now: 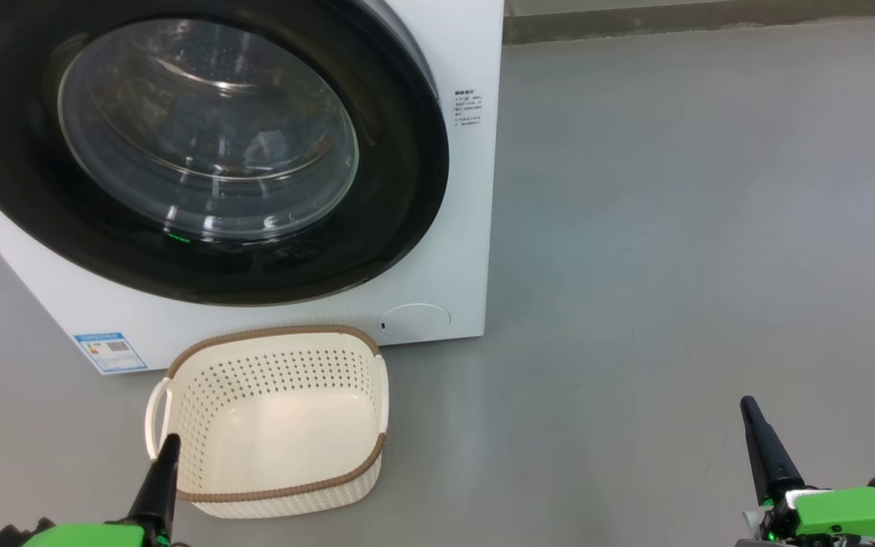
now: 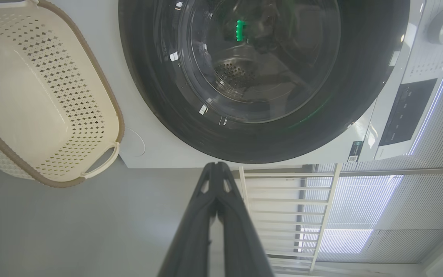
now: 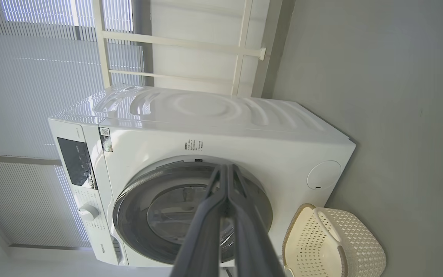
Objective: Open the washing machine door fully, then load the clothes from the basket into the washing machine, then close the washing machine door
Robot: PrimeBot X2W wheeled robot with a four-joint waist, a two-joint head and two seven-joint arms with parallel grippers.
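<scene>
Head view: washing machine door [image 1: 202, 152] closed flush on washing machine [image 1: 475, 190], basket [image 1: 270, 332] on grey floor [image 1: 673, 228] just in front, under door. Then left gripper [image 1: 168, 447] clenched tight, tip by basket's left handle; right gripper [image 1: 750, 414] clenched too, well off to right.

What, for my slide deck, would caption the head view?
Empty basket before the closed washing machine door; left gripper and right gripper shut.

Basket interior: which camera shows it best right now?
Head view: the basket is seen whole from above, floor bare. The left wrist view crops one end but shows the inside; the right wrist view gives mostly outer wall and rim.
</scene>
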